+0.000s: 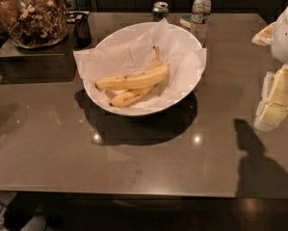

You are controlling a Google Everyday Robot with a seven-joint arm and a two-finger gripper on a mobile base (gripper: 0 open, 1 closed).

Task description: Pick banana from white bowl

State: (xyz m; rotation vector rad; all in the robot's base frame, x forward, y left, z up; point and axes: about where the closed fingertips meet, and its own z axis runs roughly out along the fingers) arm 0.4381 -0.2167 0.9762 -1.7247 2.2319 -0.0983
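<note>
**Pale cream robot tool [277,100] at three o'clock, bright yellow banana [134,79] lying in the white bowl [99,101]**

Whether the tool is wide or narrow cannot be told, as it is cut off by the picture's edge. It grips nothing that can be seen. It sits at the three o'clock edge of the view over the glossy brown stone bench [134,165], well apart from the bowl. Its dark shadow [253,162] falls on the bench toward five o'clock.

The wide, shallow white bowl stands just toward twelve o'clock of the bench's middle and is lined with crinkled white paper [129,47]. The banana lies across the lining, running from its nine o'clock end up to a stem end at two o'clock. A thinner, brown-speckled banana [128,98] lies touching it on the six o'clock side. Their upper ends lie apart.

At eleven o'clock a large glass jar of mixed nuts [32,13] stands on a dark rectangular box [35,59]. A small black container [82,30] stands just beside the box, between it and the bowl.

At twelve o'clock, behind the bowl's rim, stands a green drinks can [160,8]. A clear plastic water bottle with a white cap [200,13] stands upright at one o'clock.
</note>
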